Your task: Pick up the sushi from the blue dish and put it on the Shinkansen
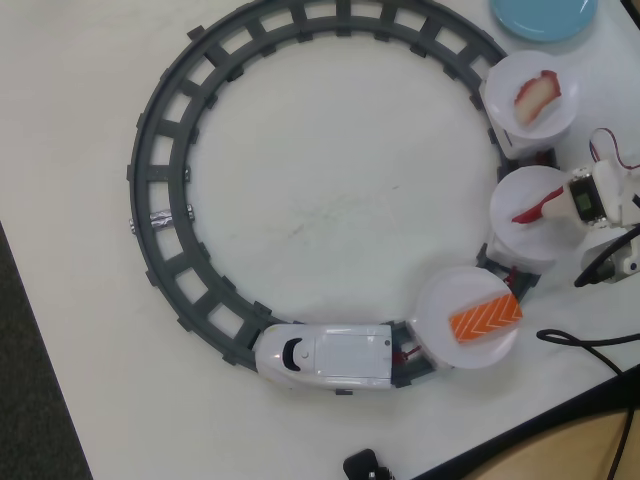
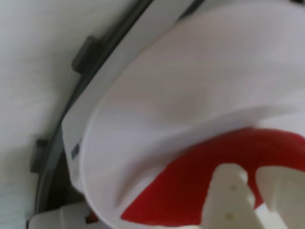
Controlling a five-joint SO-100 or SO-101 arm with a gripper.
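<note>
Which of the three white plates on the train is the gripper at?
The middle plate, holding the dark-red sushi; the gripper is at its right edge.

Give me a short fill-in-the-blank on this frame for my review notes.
1. The blue dish holds ____ sushi.
2. The red sushi lies over the ____ of the three white plates.
3. The salmon piece sits on the plate nearest the ____.
4. The train stands on a grey ____.

Missing words: no; middle; train; track.
</note>
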